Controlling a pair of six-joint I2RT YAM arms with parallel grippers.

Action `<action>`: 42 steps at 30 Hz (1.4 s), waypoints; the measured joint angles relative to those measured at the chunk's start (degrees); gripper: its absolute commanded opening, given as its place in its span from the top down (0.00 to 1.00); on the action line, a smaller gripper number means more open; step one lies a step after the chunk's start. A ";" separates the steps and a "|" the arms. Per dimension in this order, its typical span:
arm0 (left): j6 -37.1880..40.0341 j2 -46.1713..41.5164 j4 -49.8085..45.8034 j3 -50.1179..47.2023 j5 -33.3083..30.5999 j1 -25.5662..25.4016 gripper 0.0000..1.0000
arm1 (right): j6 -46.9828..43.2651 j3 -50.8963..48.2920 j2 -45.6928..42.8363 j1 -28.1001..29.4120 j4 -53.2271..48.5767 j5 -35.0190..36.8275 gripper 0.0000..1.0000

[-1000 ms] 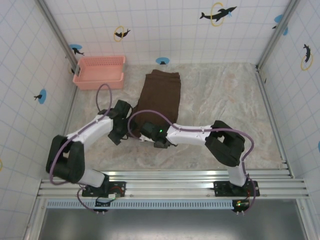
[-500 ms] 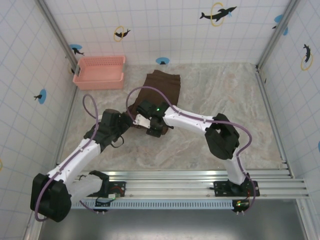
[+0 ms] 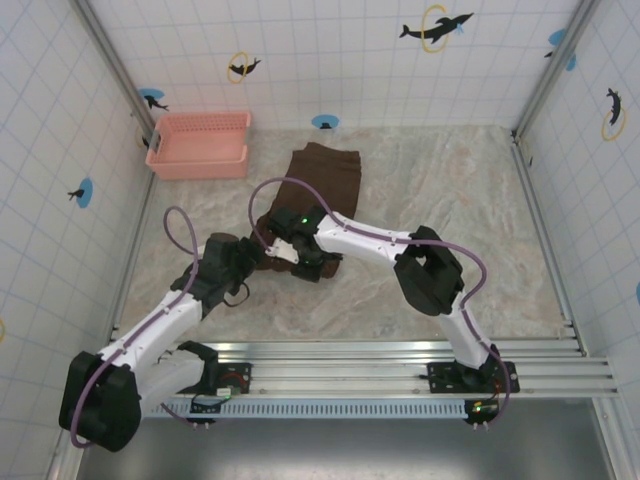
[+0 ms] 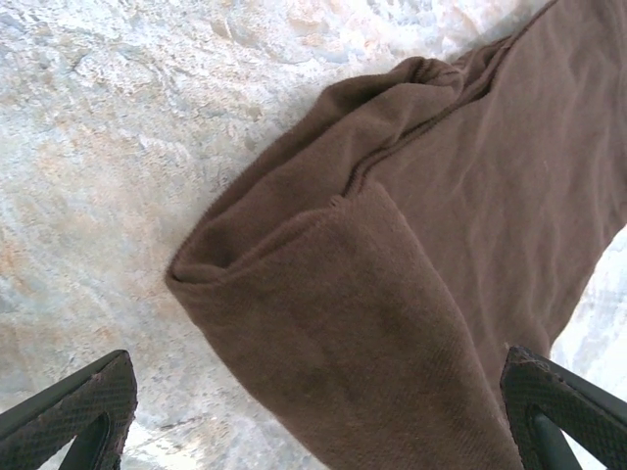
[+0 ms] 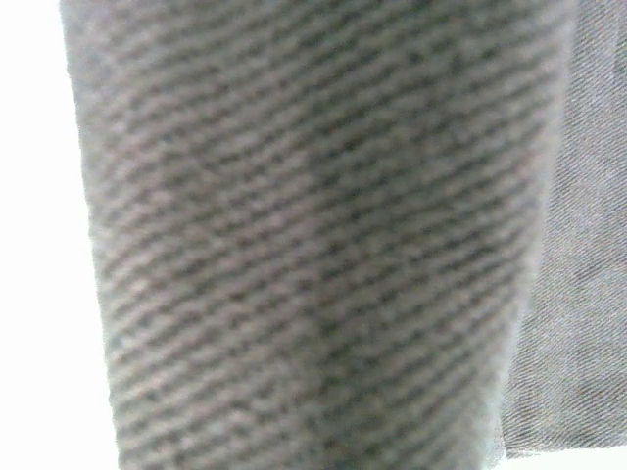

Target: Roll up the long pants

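Since a second ago, the near end of the long pants (image 3: 325, 180) has been turned over on itself, and the left gripper has been kept in nearly the same place. At far left a pink basket (image 3: 198, 145) is seen by the back wall, apart from the cloth. The left gripper (image 4: 315, 360) is held wide open — its fingers (image 4: 73, 411) are spread to either side of the folded end, and nothing is gripped. The pants are laid flat at mid-table, their far end near the back wall. The right gripper (image 3: 308, 260) is set over the folded near end — in its wrist view only blurred brown weave is made out, so its opening cannot be told.
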 measured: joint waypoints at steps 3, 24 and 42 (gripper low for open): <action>-1.55 0.46 0.02 -0.13 -0.24 0.55 0.03 | 1.95 1.99 1.27 0.50 -0.96 1.11 1.00; -4.46 7.08 -3.17 -0.44 -3.10 0.90 0.03 | 9.33 8.74 8.70 2.95 -3.08 5.75 1.00; -1.27 5.20 -2.21 1.36 -4.81 1.25 0.03 | 8.76 8.79 9.44 1.14 1.95 2.45 1.00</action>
